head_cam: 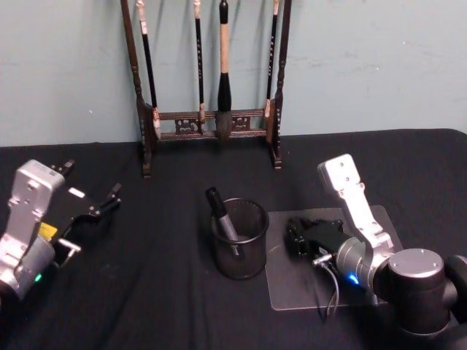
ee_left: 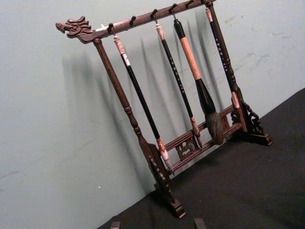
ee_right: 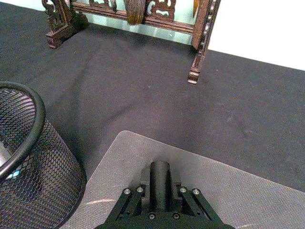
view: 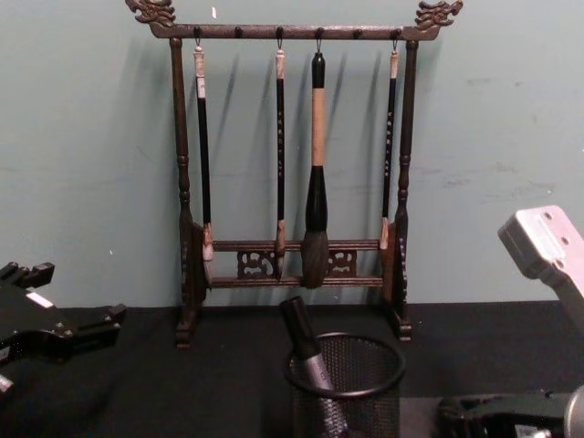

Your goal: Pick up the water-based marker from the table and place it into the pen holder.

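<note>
**Marker.** The water-based marker (head_cam: pixel 221 212) stands inside the pen holder (head_cam: pixel 253 251), just below the centre of the head view. It leans toward the left of the frame, its dark capped end rising above the rim and its lower part showing through the mesh. In the chest view it sits at lower centre with the same lean.

**Pen holder.** It stands upright on the table (head_cam: pixel 160 292). Its right side is just beside the left edge of a grey patch (head_cam: pixel 306 290) on the black cloth.

**Right gripper.** The right gripper (head_cam: pixel 293 238) is right of centre in the head view, low over the grey patch and near the holder without touching it. It points toward the holder. In the right wrist view its two halves stand close together with a black cylindrical object between them, and the mesh wall of the holder is close by.

**Left gripper.** The left gripper (head_cam: pixel 90 182) is at the left edge of the head view, well apart from the holder. Its fingers (ee_left: pixel 199 223) stand apart and hold nothing.

**Background.** A tall dark wooden brush rack (head_cam: pixel 211 114) stands at the rear edge of the table, at upper centre of the frame. Four brushes (head_cam: pixel 223 87) hang from it.
</note>
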